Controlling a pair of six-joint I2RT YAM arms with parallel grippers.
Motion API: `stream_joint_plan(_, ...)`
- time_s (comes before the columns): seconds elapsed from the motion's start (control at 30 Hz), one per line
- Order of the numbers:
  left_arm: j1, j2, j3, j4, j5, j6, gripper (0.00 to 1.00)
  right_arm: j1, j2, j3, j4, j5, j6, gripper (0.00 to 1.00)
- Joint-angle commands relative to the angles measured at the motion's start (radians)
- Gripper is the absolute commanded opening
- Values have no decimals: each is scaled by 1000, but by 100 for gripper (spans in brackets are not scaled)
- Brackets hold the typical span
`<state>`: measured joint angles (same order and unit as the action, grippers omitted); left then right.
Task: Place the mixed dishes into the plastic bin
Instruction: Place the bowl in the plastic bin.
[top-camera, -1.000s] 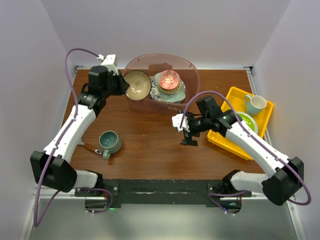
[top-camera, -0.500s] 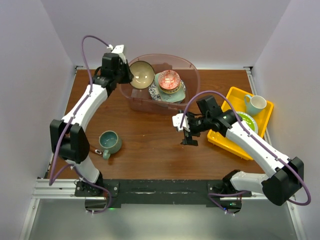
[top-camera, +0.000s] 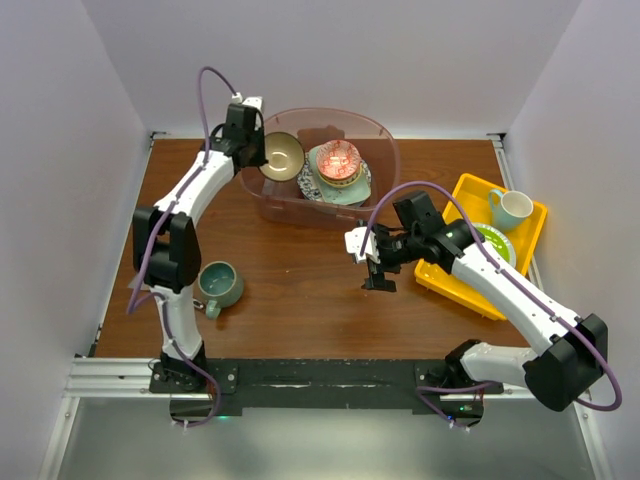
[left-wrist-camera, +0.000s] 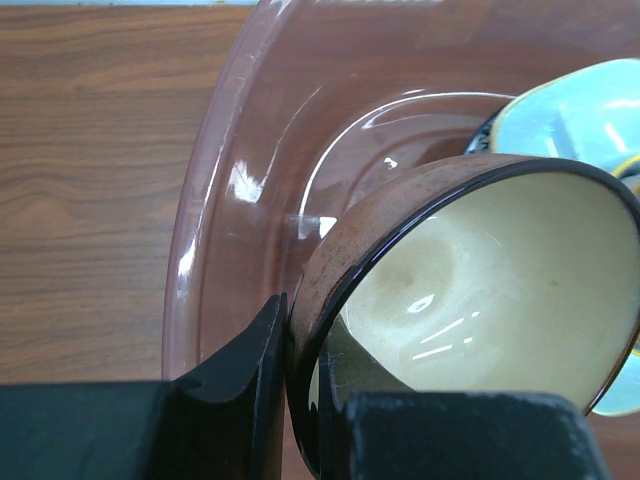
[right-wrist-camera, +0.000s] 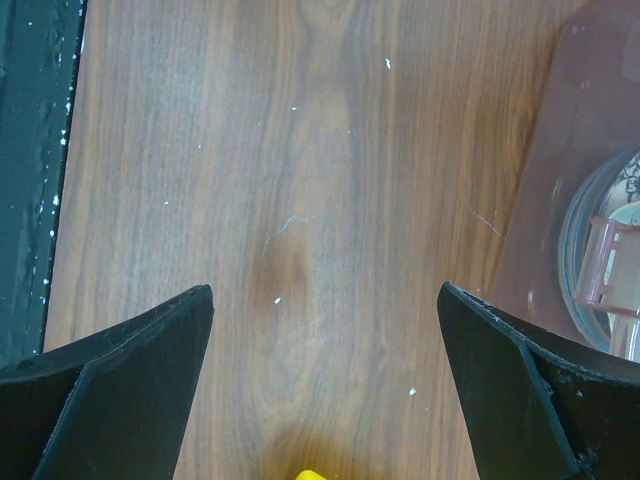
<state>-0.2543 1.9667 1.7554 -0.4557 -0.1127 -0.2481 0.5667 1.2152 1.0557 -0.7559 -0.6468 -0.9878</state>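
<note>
While the right claw (top-camera: 379, 278) gapes empty, the left claw (top-camera: 259, 158) grips the tan bowl (top-camera: 283, 156) over the plastic bin (top-camera: 388, 165)

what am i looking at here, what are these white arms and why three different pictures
Two robot arms are bolted at the near edge of a table. The wide picture looks down from above; the other two come from cameras on each wrist. The left claw is shut on a tan bowl, held tilted over the plastic bin, where other dishes are stacked. The right claw hangs open above the table. A teal mug stands on the table by the left arm. On the right, a yellow tray holds a pale mug and a lime-green plate.
</note>
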Motion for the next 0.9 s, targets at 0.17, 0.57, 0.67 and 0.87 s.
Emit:
stream_joint_plan(0.17,-42,83,161,31,-119,75,0,-7,-20,1,-8,-27,1,98)
stream_joint_plan(0.57,-57,124,148,-11,-185,107,0,-10,-25,1,-8,-30,0,98)
stream_joint_plan(0.67,-57,129,141,-18,-185,107,0,-8,-23,3,-8,-31,-2,98)
stream_joint_plan(0.87,-57,127,118,-24,-189,104,10,-11,-23,3,-8,-31,-2,98)
